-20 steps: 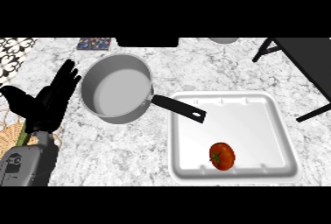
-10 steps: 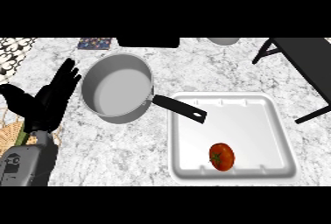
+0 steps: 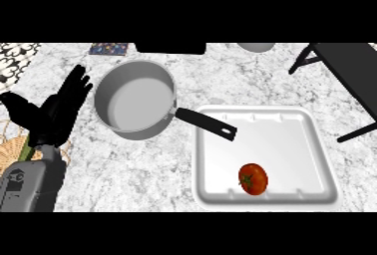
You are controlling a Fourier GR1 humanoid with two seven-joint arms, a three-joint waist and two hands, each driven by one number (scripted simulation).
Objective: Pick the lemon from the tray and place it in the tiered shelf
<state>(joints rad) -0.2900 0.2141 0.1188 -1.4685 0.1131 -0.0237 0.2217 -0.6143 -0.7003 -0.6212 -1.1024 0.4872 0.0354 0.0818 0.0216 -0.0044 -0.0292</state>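
A red, tomato-like fruit (image 3: 253, 179) lies in the white tray (image 3: 309, 124), near its front edge. The left robot hand (image 3: 55, 112) rests released, fingers up, at the tabletop's (image 3: 140, 169) left edge, well apart from the fruit, beyond a grey pan (image 3: 136, 102).

We saw a round red, tomato-like fruit (image 3: 253, 179) lying in the near part of a white square tray (image 3: 294, 130). A grey metal saucepan (image 3: 136, 103) sat just left, its black handle (image 3: 206, 122) overlapping the tray's rim. The left hand (image 3: 53, 113) rested open at the left edge.
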